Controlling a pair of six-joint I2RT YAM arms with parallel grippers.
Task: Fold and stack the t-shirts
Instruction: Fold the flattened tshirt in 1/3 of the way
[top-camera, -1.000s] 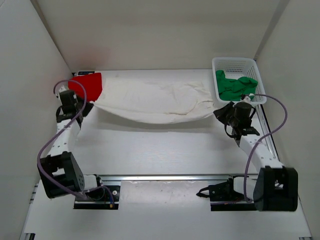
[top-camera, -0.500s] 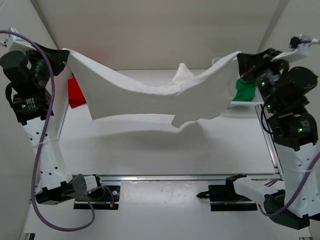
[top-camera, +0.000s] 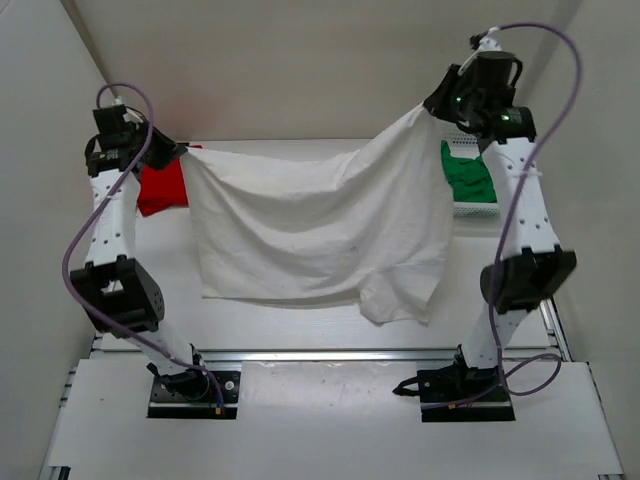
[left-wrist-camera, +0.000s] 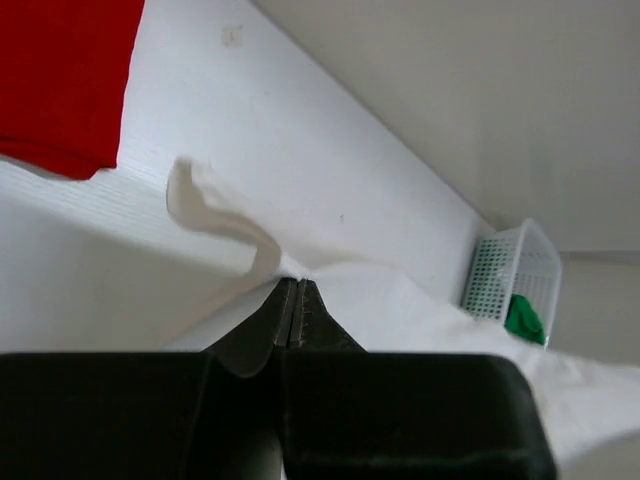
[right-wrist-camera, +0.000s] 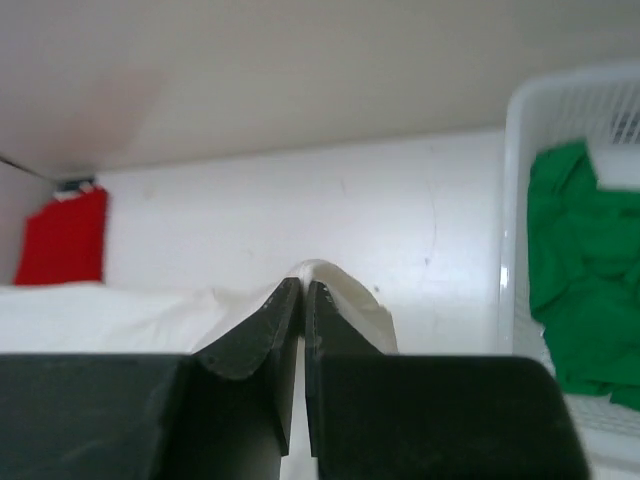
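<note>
Top external: left claw (top-camera: 182, 152), right claw (top-camera: 431, 105) pinch white t-shirt (top-camera: 310, 235) corners.

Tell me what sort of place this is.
Probably a robot test cell in a lab, not a home laundry: plain white walls box in a white table, two arms are bolted to a metal rail at its near edge, and a white t-shirt hangs between them.

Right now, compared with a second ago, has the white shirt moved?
Yes. The white shirt was held low between the red shirt and the basket; now it hangs higher from the left gripper and right gripper, its hem nearer the front rail.
</note>
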